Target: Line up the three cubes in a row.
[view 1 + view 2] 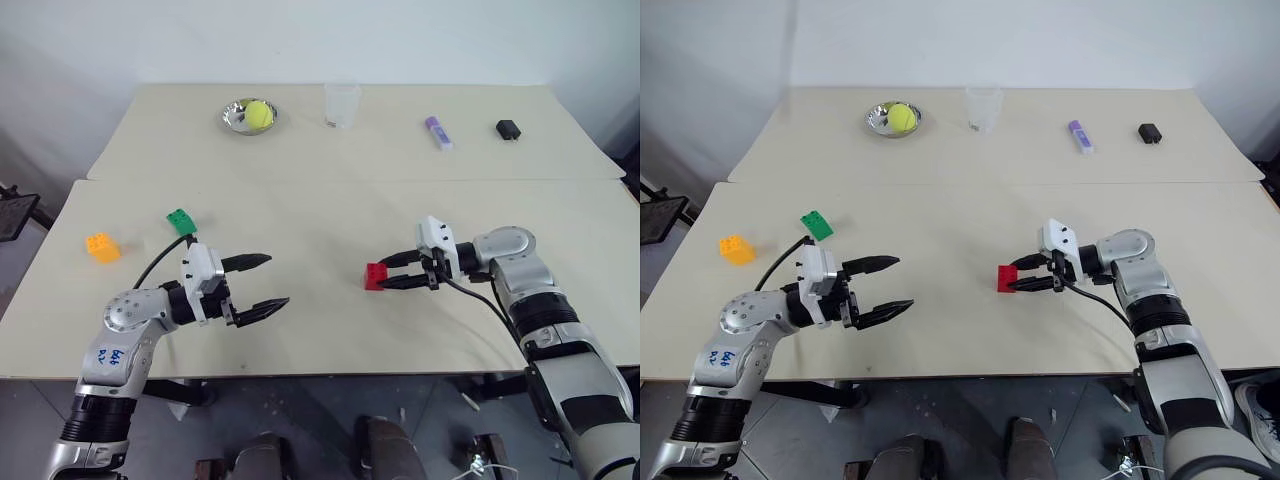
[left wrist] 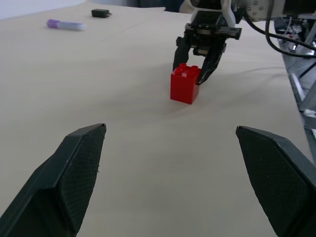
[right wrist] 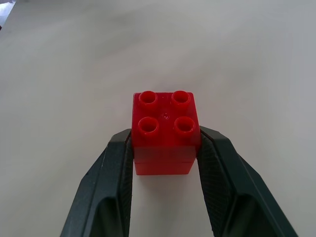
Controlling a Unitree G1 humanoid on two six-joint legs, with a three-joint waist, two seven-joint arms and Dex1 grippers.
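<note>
Pincer on the right arm [image 1: 392, 276] is clamping the red cube [image 1: 375, 276]; left pincer [image 1: 260, 283] is gaping; releasing it seems next.

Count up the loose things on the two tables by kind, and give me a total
Toy cubes: 3, red, green, orange-yellow
Metal bowls: 1
Tennis balls: 1, in the bowl
Clear cups: 1
Purple-and-white sticks: 1
Small black blocks: 1
Total: 8
</note>
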